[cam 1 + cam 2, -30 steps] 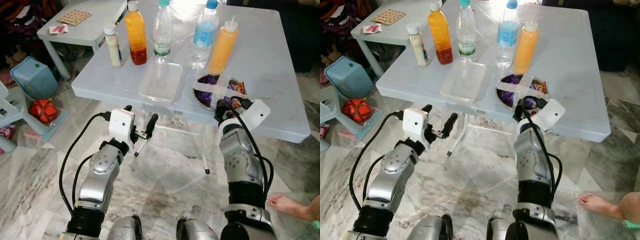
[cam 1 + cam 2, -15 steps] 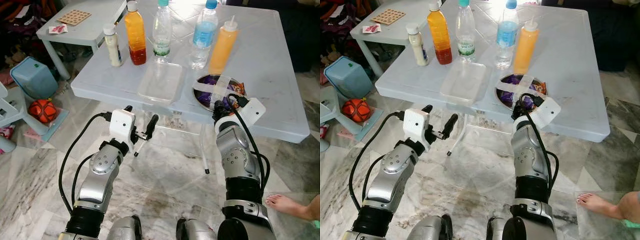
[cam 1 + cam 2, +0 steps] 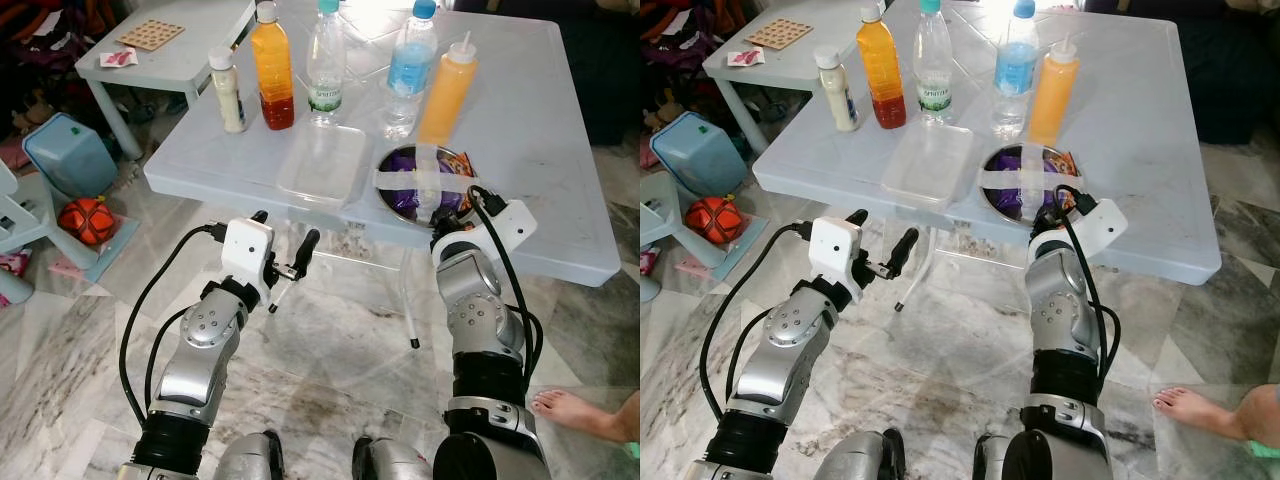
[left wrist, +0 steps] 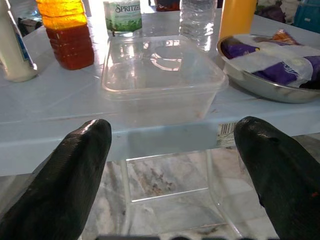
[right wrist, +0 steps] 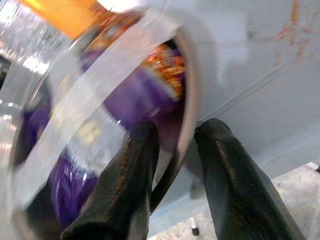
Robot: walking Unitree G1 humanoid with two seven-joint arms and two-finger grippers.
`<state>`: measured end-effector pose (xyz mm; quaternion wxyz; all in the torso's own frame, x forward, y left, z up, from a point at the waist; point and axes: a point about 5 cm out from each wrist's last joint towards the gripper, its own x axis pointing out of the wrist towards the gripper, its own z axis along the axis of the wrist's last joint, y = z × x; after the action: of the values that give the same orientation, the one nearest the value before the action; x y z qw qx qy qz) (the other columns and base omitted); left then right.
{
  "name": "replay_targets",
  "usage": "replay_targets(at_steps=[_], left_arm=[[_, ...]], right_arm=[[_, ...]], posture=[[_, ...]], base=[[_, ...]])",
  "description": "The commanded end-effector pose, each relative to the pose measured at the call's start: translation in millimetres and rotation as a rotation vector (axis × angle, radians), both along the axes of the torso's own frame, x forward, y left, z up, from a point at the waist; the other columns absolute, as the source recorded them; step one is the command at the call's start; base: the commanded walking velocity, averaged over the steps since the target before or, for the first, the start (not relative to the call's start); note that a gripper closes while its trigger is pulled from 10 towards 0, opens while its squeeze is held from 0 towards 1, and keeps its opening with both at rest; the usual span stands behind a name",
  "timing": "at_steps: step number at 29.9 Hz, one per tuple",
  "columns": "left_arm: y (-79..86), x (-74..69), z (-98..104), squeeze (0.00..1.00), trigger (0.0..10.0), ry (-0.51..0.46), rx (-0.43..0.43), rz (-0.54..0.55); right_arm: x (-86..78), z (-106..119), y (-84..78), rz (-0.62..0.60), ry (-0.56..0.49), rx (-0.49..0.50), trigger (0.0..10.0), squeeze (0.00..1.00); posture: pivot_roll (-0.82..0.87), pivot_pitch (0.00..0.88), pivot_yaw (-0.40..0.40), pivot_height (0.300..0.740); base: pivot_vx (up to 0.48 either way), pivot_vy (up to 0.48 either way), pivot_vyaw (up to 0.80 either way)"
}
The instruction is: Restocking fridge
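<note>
On the pale blue table (image 3: 560, 130), near its front edge, sits the metal bowl (image 3: 396, 196) of purple snack packets, taped over; clear tray (image 3: 322, 163) just beside it, bottles behind. Right gripper (image 3: 446, 218) at the bowl's near rim. Left gripper (image 3: 283, 252) is held in front of the table edge.

Left wrist view: fingers (image 4: 75, 165) spread wide, holding nothing, tray ahead.

Right wrist view: fingers (image 5: 131, 175) straddle the bowl rim, one inside, one outside, not closed on it. Judgement: lift level, slowly; a thin rim grip may slip.
</note>
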<state>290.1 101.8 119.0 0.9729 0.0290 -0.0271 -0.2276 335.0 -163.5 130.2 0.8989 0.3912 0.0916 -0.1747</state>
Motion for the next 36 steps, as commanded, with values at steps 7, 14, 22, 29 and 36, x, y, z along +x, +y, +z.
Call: replay_targets(at_steps=[7,14,22,29,36], left_arm=[[-1.7,1.9,3,0.00,10.0,-0.014,0.004,-0.007],[-2.7,3.5,4,0.00,10.0,-0.018,0.003,-0.007],[-3.0,4.5,4,0.00,10.0,-0.023,0.000,-0.001],[-2.6,4.6,4,0.00,10.0,-0.024,-0.001,0.001],[-2.9,4.0,3,0.00,10.0,-0.022,-0.003,-0.002]], right_arm=[[0.3,-4,-0.1,-0.049,0.047,0.077,0.0,0.00],[0.0,-4,-6.3,-0.078,0.053,0.073,0.0,0.00],[3.5,1,-14.4,-0.118,0.049,0.079,0.0,0.00],[4.8,0,-23.1,-0.130,0.056,0.076,10.0,0.69],[5.5,-8,-24.6,-0.095,0.097,0.072,10.0,1.00]], posture=[[0.05,0.119,0.039,0.740],[0.04,0.117,0.037,0.740],[0.04,0.113,0.032,0.740],[0.04,0.112,0.029,0.740],[0.04,0.113,0.032,0.740]], base=[[0.000,0.000,0.00],[0.000,0.000,0.00],[0.000,0.000,0.00],[0.000,0.000,0.00],[0.000,0.000,0.00]])
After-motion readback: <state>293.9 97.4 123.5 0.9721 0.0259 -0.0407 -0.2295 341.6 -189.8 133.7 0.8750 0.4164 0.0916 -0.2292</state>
